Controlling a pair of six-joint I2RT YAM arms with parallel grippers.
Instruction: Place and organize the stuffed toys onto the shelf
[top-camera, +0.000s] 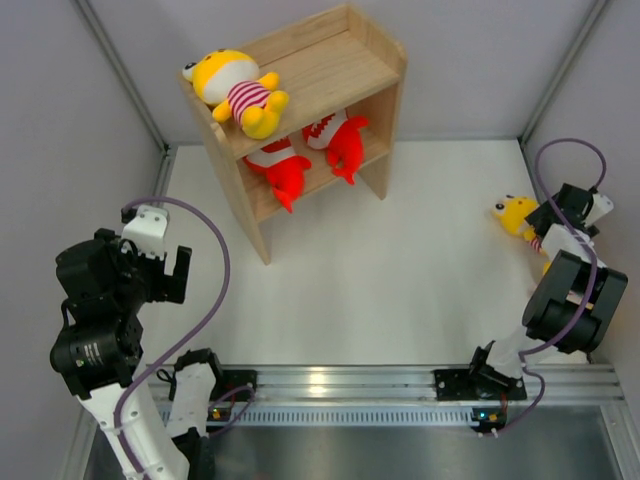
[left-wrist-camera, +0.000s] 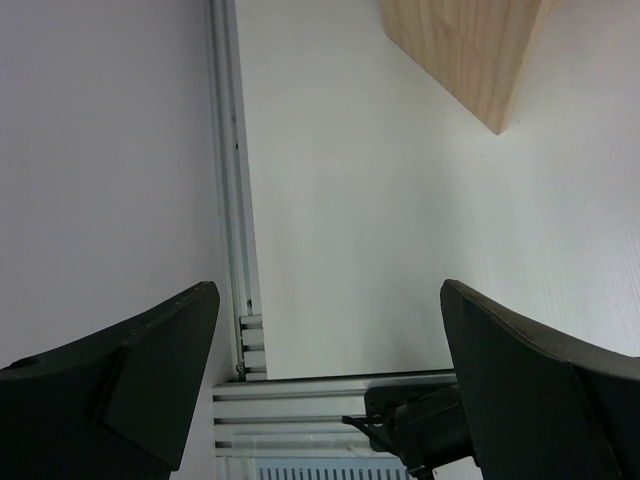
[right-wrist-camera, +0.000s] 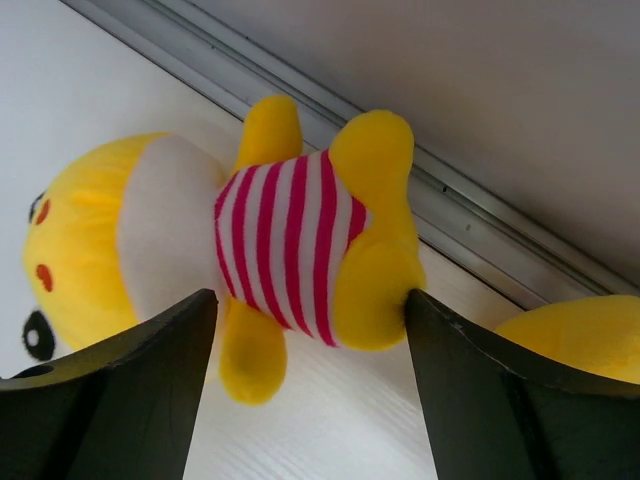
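The wooden shelf (top-camera: 330, 60) stands at the far middle. One yellow striped toy (top-camera: 238, 92) lies on its top tier. Two red fish toys (top-camera: 283, 168) (top-camera: 343, 142) sit on the lower tier. Another yellow striped toy (top-camera: 517, 215) lies at the right wall; it fills the right wrist view (right-wrist-camera: 290, 245). My right gripper (right-wrist-camera: 310, 310) is open, its jaws on either side of this toy's lower body, the right fingertip (right-wrist-camera: 425, 310) touching its leg. Part of a third yellow toy (right-wrist-camera: 580, 335) shows at the right edge. My left gripper (left-wrist-camera: 330, 300) is open and empty, at the near left.
The shelf's side panel (left-wrist-camera: 470, 55) shows in the left wrist view. Aluminium rails run along the left wall (left-wrist-camera: 230, 180) and the near edge (top-camera: 400, 385). White walls close in on both sides. The right arm's cable (top-camera: 570, 150) loops above the right toy.
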